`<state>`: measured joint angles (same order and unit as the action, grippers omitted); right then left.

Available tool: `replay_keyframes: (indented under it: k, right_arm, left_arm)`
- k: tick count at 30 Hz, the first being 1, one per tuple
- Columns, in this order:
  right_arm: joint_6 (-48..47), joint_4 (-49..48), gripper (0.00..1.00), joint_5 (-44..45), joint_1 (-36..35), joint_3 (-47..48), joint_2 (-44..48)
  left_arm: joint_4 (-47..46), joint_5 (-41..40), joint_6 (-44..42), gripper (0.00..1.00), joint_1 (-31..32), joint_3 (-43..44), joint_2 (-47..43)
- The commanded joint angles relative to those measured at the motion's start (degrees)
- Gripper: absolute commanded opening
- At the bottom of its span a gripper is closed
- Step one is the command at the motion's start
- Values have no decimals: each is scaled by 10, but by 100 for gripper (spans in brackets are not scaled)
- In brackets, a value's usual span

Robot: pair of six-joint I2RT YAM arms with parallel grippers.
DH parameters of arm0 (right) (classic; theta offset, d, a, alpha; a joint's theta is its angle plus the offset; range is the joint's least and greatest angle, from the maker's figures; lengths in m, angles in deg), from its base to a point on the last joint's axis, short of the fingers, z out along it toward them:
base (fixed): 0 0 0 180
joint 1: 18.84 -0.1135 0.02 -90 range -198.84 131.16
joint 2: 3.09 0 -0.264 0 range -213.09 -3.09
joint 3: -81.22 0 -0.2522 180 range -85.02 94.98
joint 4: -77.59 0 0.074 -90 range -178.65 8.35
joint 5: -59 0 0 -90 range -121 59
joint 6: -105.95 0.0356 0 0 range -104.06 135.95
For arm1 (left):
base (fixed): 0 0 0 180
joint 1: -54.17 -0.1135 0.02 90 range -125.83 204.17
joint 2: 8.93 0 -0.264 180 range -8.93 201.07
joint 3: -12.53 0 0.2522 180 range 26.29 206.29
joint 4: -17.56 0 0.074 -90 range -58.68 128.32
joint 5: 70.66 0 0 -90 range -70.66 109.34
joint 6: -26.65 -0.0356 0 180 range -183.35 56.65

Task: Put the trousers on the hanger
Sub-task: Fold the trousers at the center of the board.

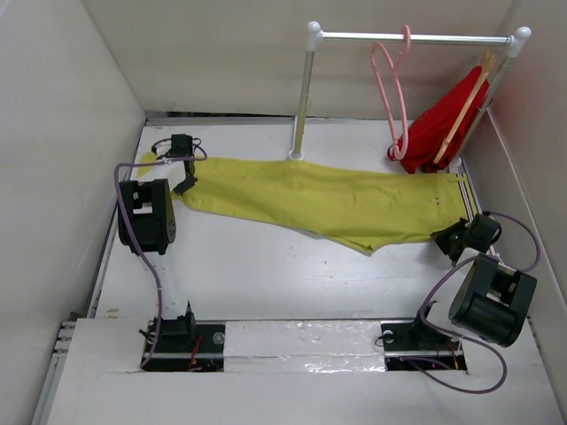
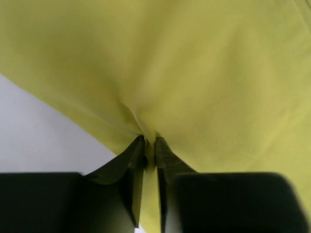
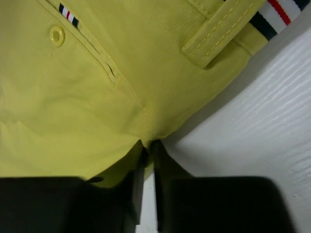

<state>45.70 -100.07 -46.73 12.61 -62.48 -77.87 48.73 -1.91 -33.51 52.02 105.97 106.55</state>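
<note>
Left fingers [image 2: 137,184] and right fingers [image 3: 165,174] pinch the trousers [image 1: 337,199] (flat on table [image 1: 266,274]).

No readable text, brand or number shows, even on the trousers [image 1: 337,199]

My top camera sits high above and behind the arm bases [image 1: 177,336], looking down and forward toward the back wall [image 1: 221,53]. It is far enough off to take in the whole table [image 1: 266,283] and the rail [image 1: 443,38]. The left wrist camera looks along the left gripper [image 2: 150,141], so near the trousers [image 2: 194,73] that yellow cloth almost fills my picture. The right wrist camera looks along the right gripper [image 3: 148,143], equally near, at the striped waistband [image 3: 279,12] end. Both patches lie inside the top view, at opposite ends of the garment; the two wrist views do not overlap.
</note>
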Motion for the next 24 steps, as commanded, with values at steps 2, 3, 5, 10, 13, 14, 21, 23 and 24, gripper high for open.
replay_keyframes:
  k: [2,3,5,10,13,14,21,23,24]
  right_arm:
    - [4,-37,5,-30,5,-5,10]
    - [3,-31,4,-27,10,-12,21]
    - [-1,-20,0,-8,16,-28,73]
    - [-29,55,0,21,54,-79,204]
    - [-45,108,0,1,89,-106,297]
    - [-49,112,0,-6,95,-112,342]
    - [-66,252,0,-58,111,-108,456]
    - [-77,276,7,-66,111,-95,469]
    - [-80,276,20,-67,111,-88,472]
  left_arm:
    - [30,-39,-21,0,7,26,37]
    - [32,-44,-31,0,7,28,39]
    - [43,-91,-32,0,7,21,33]
    - [55,-156,-44,0,0,-41,14]
    - [60,-182,-43,0,8,-101,-23]
    - [68,-196,-42,0,8,-127,-46]
    - [85,-179,-20,0,-22,-217,-237]
    - [38,-106,-43,0,-50,-256,-314]
    - [30,-91,-57,0,-57,-263,-328]
